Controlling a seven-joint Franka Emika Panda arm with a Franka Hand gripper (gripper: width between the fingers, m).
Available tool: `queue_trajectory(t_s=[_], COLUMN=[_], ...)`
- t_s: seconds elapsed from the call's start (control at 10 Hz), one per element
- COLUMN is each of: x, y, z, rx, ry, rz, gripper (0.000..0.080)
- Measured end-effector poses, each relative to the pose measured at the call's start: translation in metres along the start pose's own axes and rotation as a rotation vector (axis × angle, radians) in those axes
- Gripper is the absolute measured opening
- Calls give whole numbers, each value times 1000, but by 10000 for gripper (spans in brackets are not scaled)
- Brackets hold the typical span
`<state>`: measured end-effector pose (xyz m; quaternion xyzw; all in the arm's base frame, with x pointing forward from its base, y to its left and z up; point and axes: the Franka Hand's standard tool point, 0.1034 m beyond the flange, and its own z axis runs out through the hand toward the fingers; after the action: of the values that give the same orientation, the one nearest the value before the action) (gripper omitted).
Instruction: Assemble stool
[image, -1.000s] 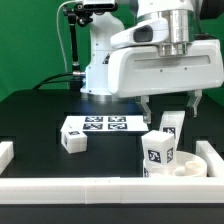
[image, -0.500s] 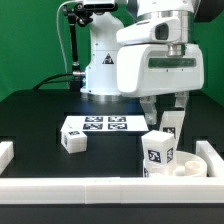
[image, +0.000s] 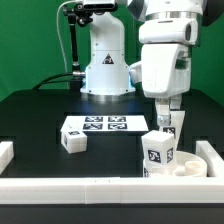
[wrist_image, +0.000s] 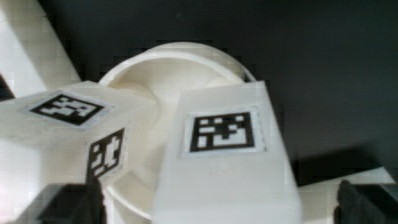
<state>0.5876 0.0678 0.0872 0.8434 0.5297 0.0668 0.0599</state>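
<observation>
Robotics lab, white robot arm (image: 105, 65) standing behind a matte black tabletop (image: 35, 118), plain green backdrop curtain (image: 25, 40), flat white marker board (image: 97, 125), long white border rails (image: 60, 188)

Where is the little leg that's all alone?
The lone leg lies on the exterior view's left, beside the marker board, apart from the seat.
</observation>
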Motion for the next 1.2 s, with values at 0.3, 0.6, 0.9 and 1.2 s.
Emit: queue_trajectory(t_s=[0.3,0.6,0.9,1.2], x=[-2,-2,-4,-19], y=[0,0,1,6], z=[0,0,0,1], rx=[3,4,5,-5], ry=[-3,-3,-3,25], rz=[5,47,216,451], gripper=[345,345,345,345])
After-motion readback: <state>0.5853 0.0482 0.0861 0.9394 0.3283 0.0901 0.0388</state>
